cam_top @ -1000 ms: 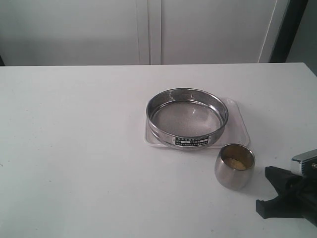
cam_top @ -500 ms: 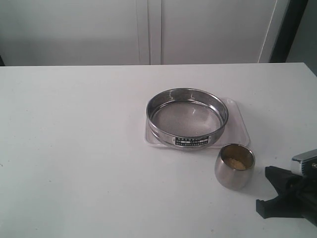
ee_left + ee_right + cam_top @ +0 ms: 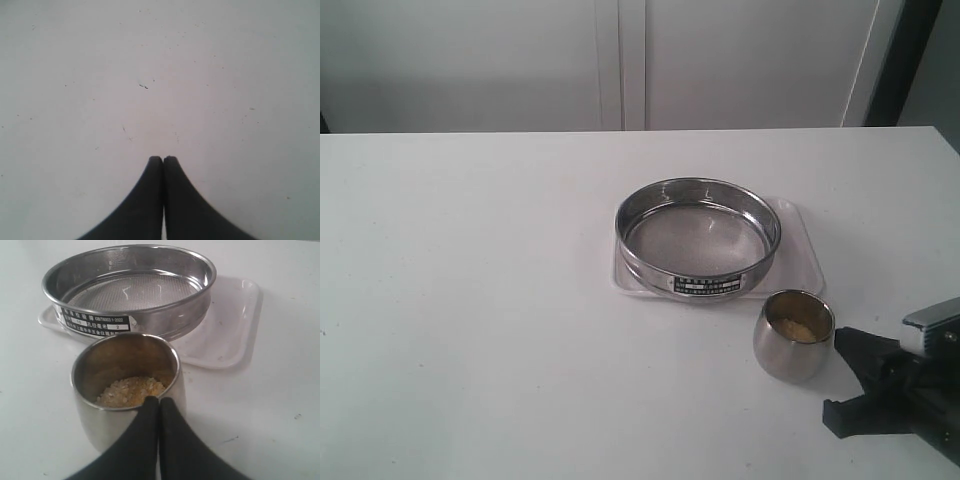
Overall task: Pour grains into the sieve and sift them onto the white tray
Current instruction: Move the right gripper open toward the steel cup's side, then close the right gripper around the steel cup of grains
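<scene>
My right claw (image 3: pixel 159 401) is clenched, its two black fingers pressed flat together with nothing between them. It sits low over the counter (image 3: pixel 470 300), pointing at the small steel cup (image 3: pixel 790 355). In the right wrist view the tips lie across the cup's near wall, and I cannot tell whether they touch it. In the exterior view the claw is just beside the cup, on its right.

The grains (image 3: pixel 131 391) lie in a shallow heap at the bottom of that cup, yellow mixed with paler bits. The cup stands upright on the counter, close to the near right corner of the white tray (image 3: pixel 800 250) but off it.

The sieve (image 3: pixel 645 262) rests on the white tray, upright with its mesh down. It covers most of the tray and leaves a strip of white bare along the right side. Its black-and-white label (image 3: pixel 95 321) faces the cup.

My left claw (image 3: pixel 163 160) is clenched too, fingers closed tip to tip and grasping nothing. It hangs over a bare, lightly speckled patch of counter. It does not appear in the exterior view.
</scene>
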You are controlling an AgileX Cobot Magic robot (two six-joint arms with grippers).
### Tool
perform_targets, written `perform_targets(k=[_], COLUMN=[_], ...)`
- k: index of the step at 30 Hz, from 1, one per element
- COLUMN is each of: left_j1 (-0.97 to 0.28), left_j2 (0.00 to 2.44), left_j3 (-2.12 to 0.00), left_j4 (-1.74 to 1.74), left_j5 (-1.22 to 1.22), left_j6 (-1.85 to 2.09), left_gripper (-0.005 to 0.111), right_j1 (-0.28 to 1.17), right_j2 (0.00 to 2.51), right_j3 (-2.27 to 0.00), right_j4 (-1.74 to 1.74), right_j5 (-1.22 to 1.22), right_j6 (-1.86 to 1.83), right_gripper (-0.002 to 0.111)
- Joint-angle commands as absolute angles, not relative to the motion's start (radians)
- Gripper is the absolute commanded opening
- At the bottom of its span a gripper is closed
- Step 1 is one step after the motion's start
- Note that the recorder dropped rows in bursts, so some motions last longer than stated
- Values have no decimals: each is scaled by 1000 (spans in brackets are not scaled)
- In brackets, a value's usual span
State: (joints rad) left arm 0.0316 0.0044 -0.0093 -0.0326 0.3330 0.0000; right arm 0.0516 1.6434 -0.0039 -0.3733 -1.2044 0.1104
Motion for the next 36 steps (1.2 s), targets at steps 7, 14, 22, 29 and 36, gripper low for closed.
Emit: perform_targets(k=[7,14,22,29,36], left_j1=[27,27,27,27,27], left_j2=[0,0,0,0,0], left_j3=[0,0,0,0,0], left_j4=[-36,-36,-36,-36,-36], left_j5=[338,338,338,338,338], left_j6=[0,0,0,0,0], left_gripper=[0,0,0,0,0], right_j1=[51,51,51,51,51], right_j2=[1648,1645,1645,1645,1645], right_j3=[0,0,0,0,-4], right_j4=[-435,-446,-446,-442,-462], right_j5=[-1221,-1221,-1221,-1215,-1188], right_j6=[116,116,119,120,127], right_gripper=[25,95,105,105,105])
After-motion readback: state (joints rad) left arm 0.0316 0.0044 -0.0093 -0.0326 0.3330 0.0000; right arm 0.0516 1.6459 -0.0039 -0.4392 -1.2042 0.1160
